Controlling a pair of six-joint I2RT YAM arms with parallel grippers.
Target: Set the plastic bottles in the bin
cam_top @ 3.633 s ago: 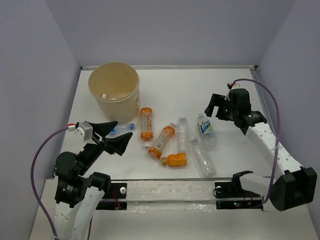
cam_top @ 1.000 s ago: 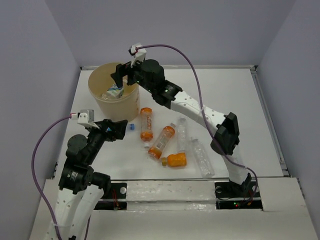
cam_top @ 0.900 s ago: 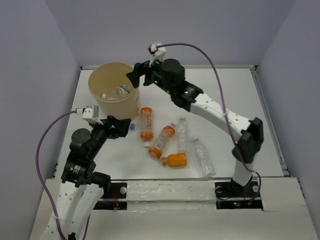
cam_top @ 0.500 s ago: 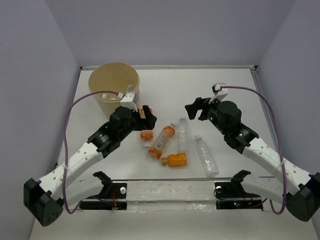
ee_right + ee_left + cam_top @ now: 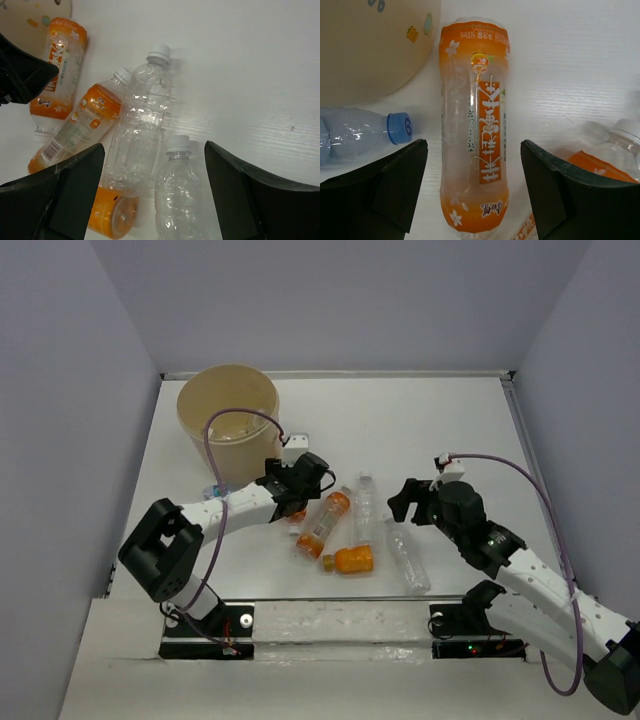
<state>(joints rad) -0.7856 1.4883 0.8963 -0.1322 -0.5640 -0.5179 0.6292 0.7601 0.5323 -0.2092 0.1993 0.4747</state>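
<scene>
The cream bin (image 5: 228, 425) stood upright at the far left of the white tabletop (image 5: 420, 430). At its base, just beside its wall, lay a clear bottle with a blue cap (image 5: 365, 132), the cap pointing toward the orange bottle next to it but not touching.

The left claw (image 5: 473, 150) hung low over that orange bottle (image 5: 472, 100), which lay flat on the tabletop near the bin. The jaws stood open, one on each side of the bottle, with a strip of tabletop showing between each finger (image 5: 395, 175) and the bottle's side. Nothing was gripped.

Right of it lay a second orange bottle (image 5: 325, 523) with a white label, set at a slant. A third orange bottle (image 5: 350, 559) lay nearer the arm bases, close against the second one's lower end.

Next came a clear bottle with a white cap (image 5: 142, 130), lying lengthwise beside the slanted orange one and touching or nearly touching it. Another clear white-capped bottle (image 5: 182, 190) lay just to its right and nearer the bases.

The right claw (image 5: 155, 147) hovered above these two clear bottles. Its jaws were spread wide and held nothing, and both bottles rested on the tabletop beneath it.
</scene>
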